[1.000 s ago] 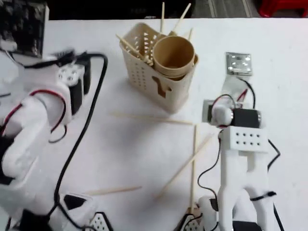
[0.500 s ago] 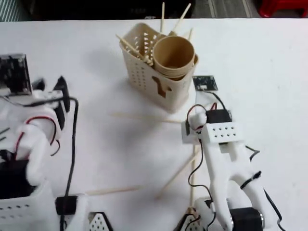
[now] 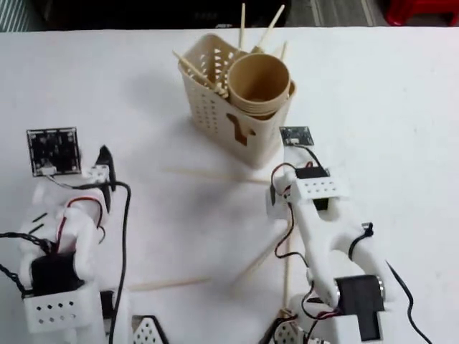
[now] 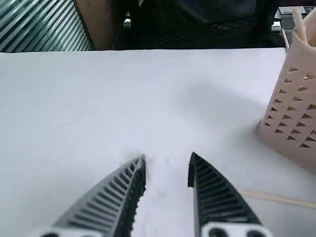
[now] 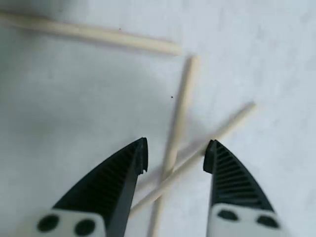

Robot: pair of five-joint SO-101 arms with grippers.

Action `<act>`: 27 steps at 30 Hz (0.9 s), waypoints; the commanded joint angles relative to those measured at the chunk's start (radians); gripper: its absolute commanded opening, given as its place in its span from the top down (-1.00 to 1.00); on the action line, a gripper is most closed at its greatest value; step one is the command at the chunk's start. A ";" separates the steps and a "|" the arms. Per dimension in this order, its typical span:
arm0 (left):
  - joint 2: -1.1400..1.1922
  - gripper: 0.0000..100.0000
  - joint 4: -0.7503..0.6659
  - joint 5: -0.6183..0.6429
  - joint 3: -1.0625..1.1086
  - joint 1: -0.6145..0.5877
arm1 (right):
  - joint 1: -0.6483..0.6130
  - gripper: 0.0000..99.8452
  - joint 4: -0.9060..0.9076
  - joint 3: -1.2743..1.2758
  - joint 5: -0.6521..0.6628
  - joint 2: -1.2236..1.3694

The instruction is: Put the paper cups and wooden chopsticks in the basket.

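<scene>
**Inspector:** Where are the task items lying?

**Assistant:** The basket is standing at 12 o'clock on the desk. The paper cups are sitting nested inside it, and the stowed chopsticks are poking out of the top. 4 loose chopsticks are lying around 6 o'clock from the basket. 1 near stick is lying just in front of it, and 1 far stick is lying toward 7 o'clock. The other 2 are crossing under the right arm.

**Inspector:** What are the fingers doing?

**Assistant:** The right arm's fingers are hovering wide apart, gripping nothing and straddling the crossed pair. The left arm's fingers are gaping partway and are empty. They are hanging over bare desk at 8 o'clock from the basket.

**Inspector:** How are you judging the handling?

**Assistant:** I am judging the sticks to be light, stiff, thin and smooth, so they are likely to roll or pivot if pinched near an end. I am recommending a hold at mid-length on 1 stick, away from the crossing. Closing on the crossing is risking 2 sticks coming up, or 1 flicking aside.
</scene>
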 commanded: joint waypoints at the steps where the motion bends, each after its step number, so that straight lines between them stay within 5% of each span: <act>1: -0.038 0.68 -0.043 -0.009 0.055 -0.010 | -0.002 0.90 -0.047 -0.003 -0.014 0.064; 15: -0.096 0.68 -0.084 -0.009 0.219 -0.010 | -0.010 0.84 -0.031 -0.005 -0.008 0.007; 27: -0.243 0.68 -0.081 -0.009 0.307 -0.008 | -0.012 0.67 0.278 -0.115 -0.009 -0.225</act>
